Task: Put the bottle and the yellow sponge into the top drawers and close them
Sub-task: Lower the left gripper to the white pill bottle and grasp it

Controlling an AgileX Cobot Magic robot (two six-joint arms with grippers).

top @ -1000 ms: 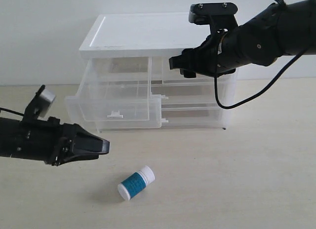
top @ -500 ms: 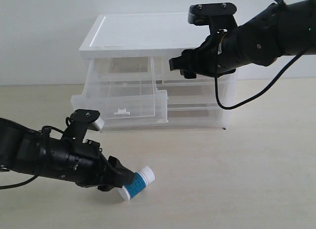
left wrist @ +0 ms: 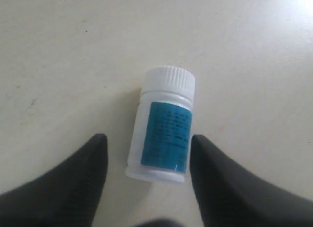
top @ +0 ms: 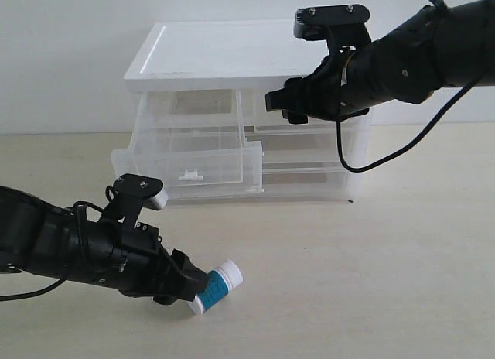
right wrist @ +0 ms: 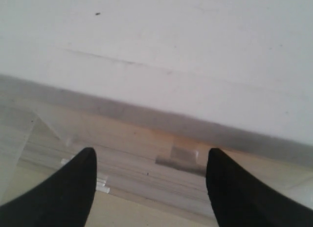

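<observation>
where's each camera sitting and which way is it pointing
Exterior view: off the arms, facing the drawer unit from its front; both arms show, left gripper at the bottle, right gripper before the unit.
Left wrist view: on the left wrist, looking down between open fingers at the bottle lying on the table.
Right wrist view: on the right wrist, facing the unit's white top edge and a top drawer; both fingertips show.
Shared: exterior and left wrist views both show the bottle.

Frontal exterior; left wrist near bottle [left wrist: 165,134]
</observation>
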